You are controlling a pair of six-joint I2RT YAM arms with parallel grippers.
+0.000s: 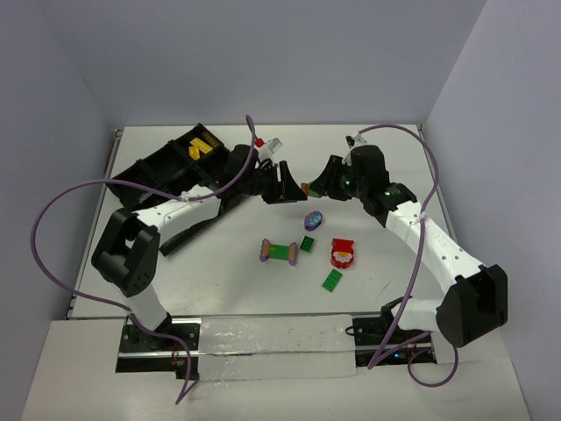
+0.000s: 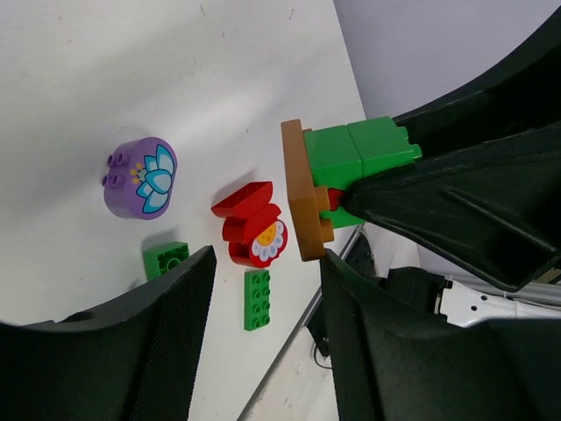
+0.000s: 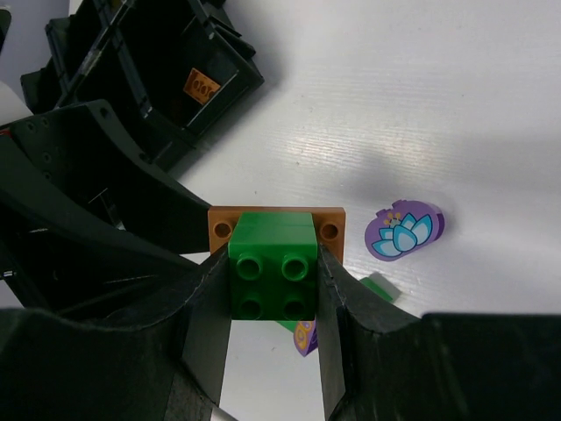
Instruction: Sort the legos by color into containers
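Right wrist view: green brick (image 3: 273, 274) (brown plate (image 3: 277, 216) behind) clamped in right tool (image 3: 273, 260), left tool (image 1: 287, 184) apart, just beside.

One black tray (image 1: 153, 167). At mid-desk (image 1: 237, 281), five legos (image 2: 254, 232): one purple round brick (image 1: 313, 218), one purple-ended green bar (image 1: 279, 253), one red-and-white flower brick (image 1: 342, 254), one square green brick (image 1: 308, 244), one oblong green plate (image 1: 332, 280). Aloft: one green-and-brown brick (image 3: 272, 263).

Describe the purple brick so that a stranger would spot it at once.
In the middle of the white table lies a cluster of loose bricks. The purple brick sits at the cluster's far edge. Unlike the green brick and red brick near it, it is rounded, with a blue flower printed on it.
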